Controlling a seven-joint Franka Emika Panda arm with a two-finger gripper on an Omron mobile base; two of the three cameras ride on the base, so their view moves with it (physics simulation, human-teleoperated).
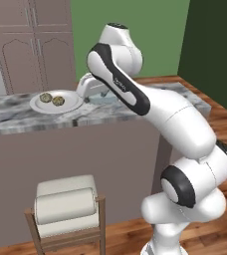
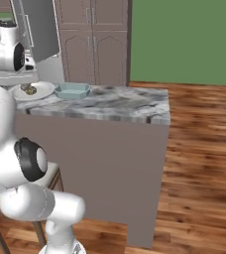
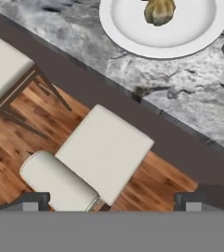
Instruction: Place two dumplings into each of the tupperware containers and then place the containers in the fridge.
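A grey marbled counter [image 1: 16,119] carries a round white plate [image 1: 70,106] and, just beside it, a teal container [image 2: 72,91].

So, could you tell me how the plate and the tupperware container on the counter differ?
The plate is round, white and nearly flat; the tupperware container is rectangular, pale teal and deeper-walled. The plate holds dumplings; the container looks empty. The plate is wider. Both rest side by side on the marble counter.
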